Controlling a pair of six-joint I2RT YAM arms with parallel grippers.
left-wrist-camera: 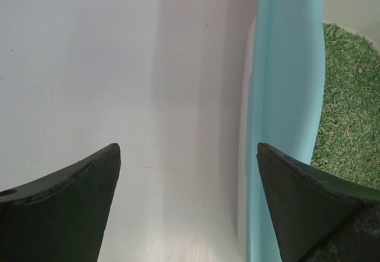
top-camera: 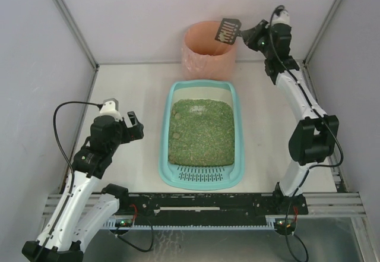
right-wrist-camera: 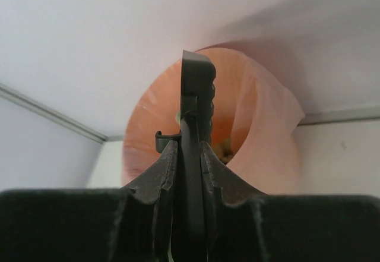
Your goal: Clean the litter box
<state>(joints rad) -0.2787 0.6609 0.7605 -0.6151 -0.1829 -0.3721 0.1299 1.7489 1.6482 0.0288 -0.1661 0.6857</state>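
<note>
The litter box (top-camera: 164, 149) lies mid-counter (top-camera: 119, 84). The right gripper (top-camera: 244, 34) holds the scoop (top-camera: 227, 31) over the bin (top-camera: 202, 57). A few darker lumps (top-camera: 176, 117) seem left in the granules.

Left wrist view: the left gripper (left-wrist-camera: 187, 149) has its fingers (left-wrist-camera: 77, 196) spread wide beside the box rim, holding nothing.

Right wrist view: the fingers (right-wrist-camera: 160, 173) pinch the scoop handle. Lumps already lie in the bin, so I judge the cleaning partly done.

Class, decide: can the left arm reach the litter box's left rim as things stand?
Probably yes: the open left gripper hangs beside the litter box, with only bare table between them, and nothing blocks it.
</note>
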